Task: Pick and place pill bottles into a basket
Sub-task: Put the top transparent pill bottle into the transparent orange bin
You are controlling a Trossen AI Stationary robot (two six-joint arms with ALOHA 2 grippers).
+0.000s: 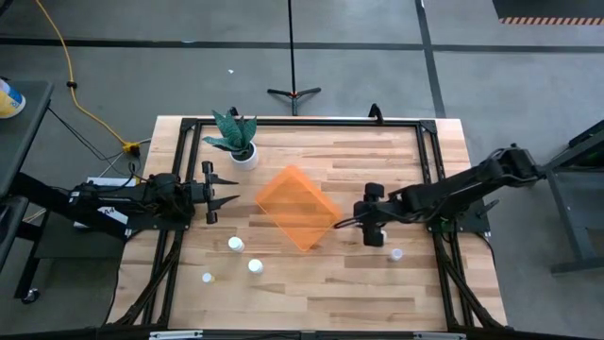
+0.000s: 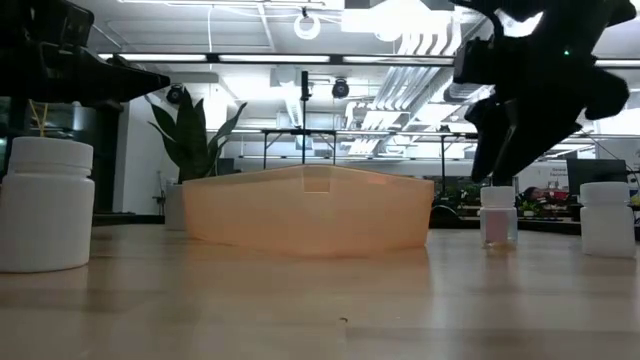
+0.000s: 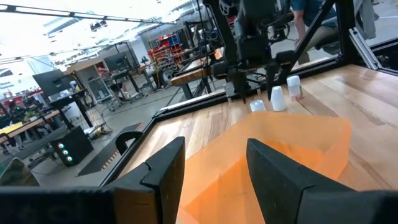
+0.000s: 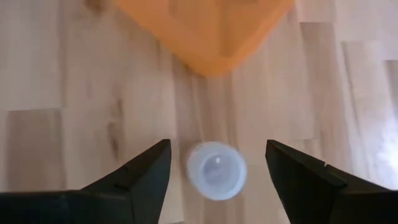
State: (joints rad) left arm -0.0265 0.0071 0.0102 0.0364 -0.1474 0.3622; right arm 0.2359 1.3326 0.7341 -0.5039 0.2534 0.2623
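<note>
While the right tool hangs over one bottle: everything turns on that pair.

Key link: a bottle [image 4: 216, 169] stands right under the right tool [image 4: 216, 167], in the gap between its two fingers, cap up. My guess is the tool only needs to go straight down.

Bottle's long way: up and down, so the fingers would meet its round sides.

Right tool: spread wide and holding nothing. It hangs just past the basket's [image 1: 297, 209] near corner, above the surface [image 1: 311, 293].

Left tool [image 1: 219, 193]: spread wide too, holding nothing. It waits at the left side of the basket, near the plant pot [image 1: 244, 154].

Nearer arm: the right arm, for this bottle. It is far closer than the left arm.

Basket: in the middle of the surface, turned like a diamond. I see no bottles in it.

Other bottles: one [image 1: 396, 254] sits just beside the right tool. Three sit on the left front, two near each other [image 1: 235, 245] [image 1: 255, 266] and one [image 1: 208, 278] nearer the edge.

What could go wrong: a finger could bump the cap and tip the bottle.
</note>
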